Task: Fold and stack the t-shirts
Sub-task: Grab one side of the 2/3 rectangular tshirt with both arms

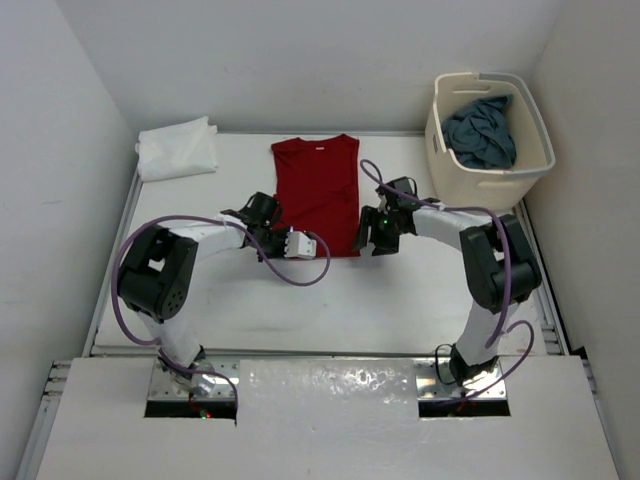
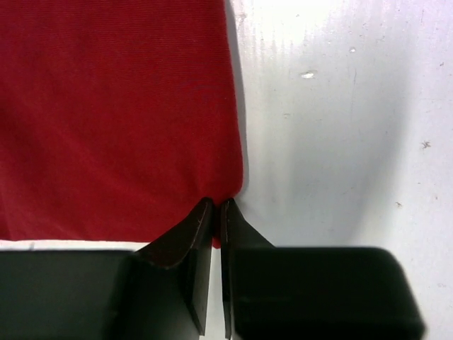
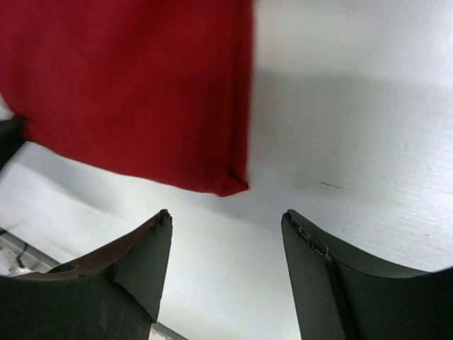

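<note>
Left wrist view: left jaws are pinching a near hem corner of the red shirt (image 2: 113, 106), likely limp and light, lying flat on the table (image 2: 340, 142); right wrist view: right jaws are gaping beside the other corner.

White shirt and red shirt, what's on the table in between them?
Nothing. In the top view, only bare table lies between the folded white shirt and the red shirt.

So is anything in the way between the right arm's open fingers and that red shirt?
Nothing visible does. Only a strip of white table separates the right fingers from the red t-shirt, whose near corner lies just ahead of them.
</note>
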### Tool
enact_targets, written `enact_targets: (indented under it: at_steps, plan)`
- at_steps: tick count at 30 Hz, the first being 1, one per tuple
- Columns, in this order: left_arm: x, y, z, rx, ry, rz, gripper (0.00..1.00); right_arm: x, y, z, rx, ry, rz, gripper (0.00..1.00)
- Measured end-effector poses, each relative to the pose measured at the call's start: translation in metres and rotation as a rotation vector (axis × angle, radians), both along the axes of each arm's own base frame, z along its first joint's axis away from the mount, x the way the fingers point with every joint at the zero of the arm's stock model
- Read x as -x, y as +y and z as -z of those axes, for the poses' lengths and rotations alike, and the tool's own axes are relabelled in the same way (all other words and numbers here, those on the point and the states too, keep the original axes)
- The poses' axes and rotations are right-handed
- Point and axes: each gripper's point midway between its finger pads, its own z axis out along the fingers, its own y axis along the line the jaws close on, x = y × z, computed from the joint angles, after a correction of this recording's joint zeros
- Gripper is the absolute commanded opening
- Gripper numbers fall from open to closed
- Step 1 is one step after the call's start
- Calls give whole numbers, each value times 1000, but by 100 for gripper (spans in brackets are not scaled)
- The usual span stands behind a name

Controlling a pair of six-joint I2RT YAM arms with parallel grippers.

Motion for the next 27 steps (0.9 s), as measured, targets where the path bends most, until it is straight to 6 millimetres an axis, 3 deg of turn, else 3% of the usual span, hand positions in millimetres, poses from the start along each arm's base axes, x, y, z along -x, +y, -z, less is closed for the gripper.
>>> enact_targets:
  at_steps: [4,9,14,17,19,21,27]
  plan:
    - [2,0,0,-2,4,10,31,8,-1,23,9,50,12,63]
    - [11,4,4,-27,28,58,40,-5,7,23,-39,8,42,59]
    - [8,1,3,-31,2,68,40,-18,18,24,-103,-17,77,55]
    - [2,-5,3,-34,-35,59,29,-20,21,23,-119,-17,83,55]
    - [0,-8,4,-38,-55,51,12,-19,21,23,-119,-17,82,54]
    - [-2,-9,5,-41,-62,35,4,-18,21,24,-117,-15,81,53]
    - [-6,-8,6,-44,-72,16,0,-8,19,25,-105,-13,75,55]
